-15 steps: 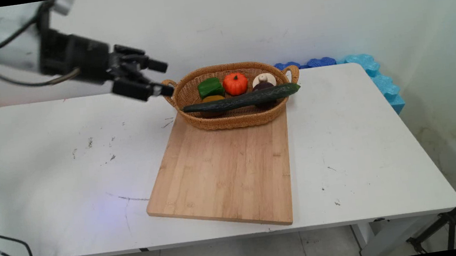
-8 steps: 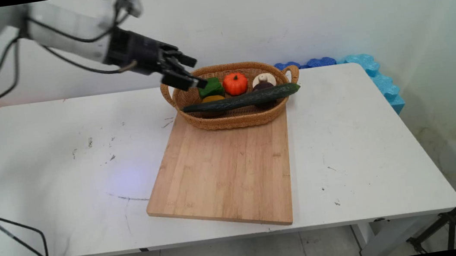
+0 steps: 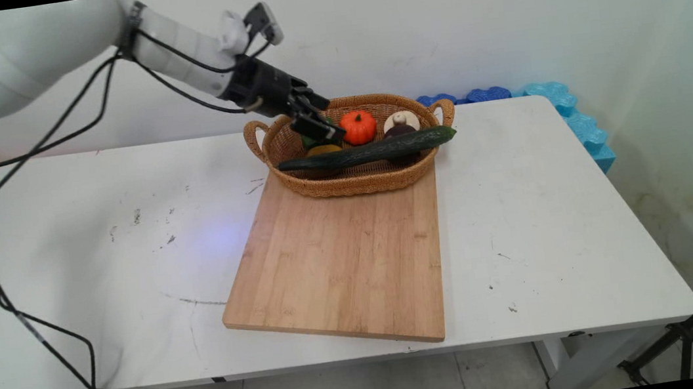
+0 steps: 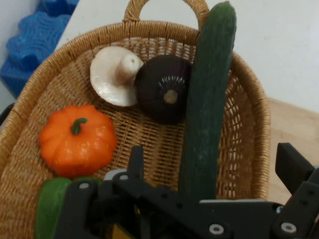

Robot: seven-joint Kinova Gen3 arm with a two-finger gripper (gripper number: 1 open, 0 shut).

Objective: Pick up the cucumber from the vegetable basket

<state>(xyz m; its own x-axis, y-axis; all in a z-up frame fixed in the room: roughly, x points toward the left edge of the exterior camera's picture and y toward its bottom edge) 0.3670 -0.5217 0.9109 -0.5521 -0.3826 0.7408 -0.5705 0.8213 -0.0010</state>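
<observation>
Cucumber (image 3: 367, 150): lay lengthwise across the basket (image 3: 358, 180), just below and right of my gripper (image 3: 319, 125); my fingers stood apart, empty.

The pincer (image 3: 321, 121) hangs above the left half of the wicker basket (image 3: 358, 183), higher than its rim. Ahead, the cucumber (image 4: 207, 104) lies lengthwise, barring one side; the orange pumpkin (image 4: 77, 139) crowds the other, leaving a lane of bare weave between. Beyond stand the dark round vegetable (image 4: 162, 92) and white mushroom (image 4: 114, 74). A green pepper (image 4: 50, 211) sits directly under the linkage.
</observation>
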